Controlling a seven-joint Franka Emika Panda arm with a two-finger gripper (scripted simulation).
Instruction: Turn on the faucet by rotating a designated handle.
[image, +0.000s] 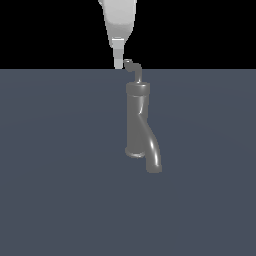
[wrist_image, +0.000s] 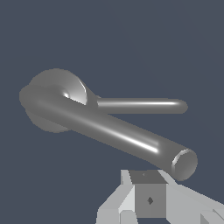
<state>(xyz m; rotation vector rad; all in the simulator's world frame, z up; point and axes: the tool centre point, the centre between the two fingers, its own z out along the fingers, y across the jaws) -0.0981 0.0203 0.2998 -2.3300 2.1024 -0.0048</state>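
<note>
Faucet (image: 138, 122), grey shiny metal tube with a thick bent spout, stands mid-floor. Its thin grey bent rod handle (image: 134, 69) sits on top, lying sideways, touching or just beside my white gripper (image: 118, 63) toward the exterior view's right. I cannot tell if my gripper is open.

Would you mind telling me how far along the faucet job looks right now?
Done: the gripper has reached the handle atop the faucet, beside its hooked tip. In hand: lining up; contact is unclear. Left: rotating the handle.
</note>
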